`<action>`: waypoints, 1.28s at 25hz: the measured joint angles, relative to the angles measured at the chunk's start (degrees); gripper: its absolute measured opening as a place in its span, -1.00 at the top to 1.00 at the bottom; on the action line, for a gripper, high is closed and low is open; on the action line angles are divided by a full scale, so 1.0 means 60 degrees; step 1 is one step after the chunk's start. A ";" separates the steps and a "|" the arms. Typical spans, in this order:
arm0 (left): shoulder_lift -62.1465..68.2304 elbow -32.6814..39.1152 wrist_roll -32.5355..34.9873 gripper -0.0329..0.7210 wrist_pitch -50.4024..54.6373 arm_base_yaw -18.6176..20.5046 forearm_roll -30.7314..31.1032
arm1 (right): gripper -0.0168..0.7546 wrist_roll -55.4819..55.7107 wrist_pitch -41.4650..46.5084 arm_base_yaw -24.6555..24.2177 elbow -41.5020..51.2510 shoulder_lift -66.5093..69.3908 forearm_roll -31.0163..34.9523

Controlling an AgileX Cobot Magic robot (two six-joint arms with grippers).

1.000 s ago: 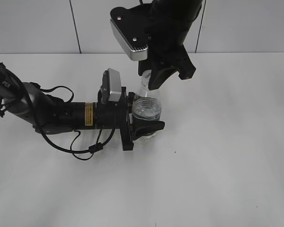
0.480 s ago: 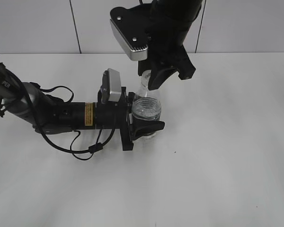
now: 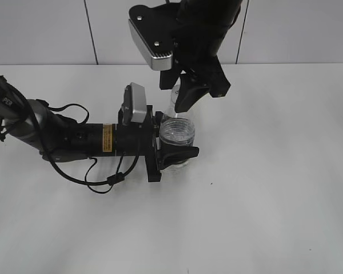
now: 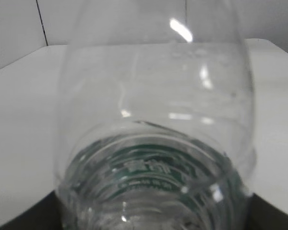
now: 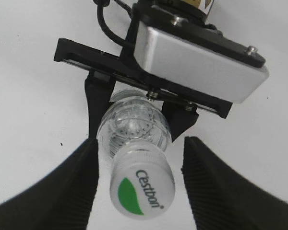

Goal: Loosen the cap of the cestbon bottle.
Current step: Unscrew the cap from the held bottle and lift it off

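I see the left gripper (image 3: 176, 149) clamped around the upright cestbon bottle (image 3: 176, 132) on the table (image 3: 263, 188); my right gripper (image 5: 137, 184) hangs spread, fingers either side of the cap (image 5: 143, 182), not touching.

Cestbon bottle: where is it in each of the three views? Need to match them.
Exterior view: the cestbon bottle stands at centre, clamped by the left gripper, under the right gripper.
Left wrist view: its clear body fills the frame, green label low at centre.
Right wrist view: seen from above, lower centre, the cap between the right gripper's open fingers.
Shared landmark: the left gripper's black fingers around the bottle, in the exterior and right wrist views.
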 joint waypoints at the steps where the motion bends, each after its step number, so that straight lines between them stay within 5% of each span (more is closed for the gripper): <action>1: 0.0000 0.0000 0.0000 -0.15 0.0000 0.0000 0.0000 | -0.16 0.0075 0.0000 0.0000 0.0000 -0.0002 0.0000; 16: 0.0000 0.0000 -0.0010 -0.15 0.0000 0.0000 0.0008 | -0.17 0.3712 0.0000 0.0000 -0.0013 -0.0490 0.0379; 26: 0.0000 0.0000 -0.0072 -0.15 -0.0010 0.0000 0.0008 | -0.17 1.0443 0.0008 0.0000 -0.1218 -0.0545 0.0236; 32: 0.0000 0.0000 -0.0093 -0.15 -0.0001 0.0000 0.0008 | -0.17 1.5398 0.0008 0.0000 -0.1239 -0.0552 -0.0753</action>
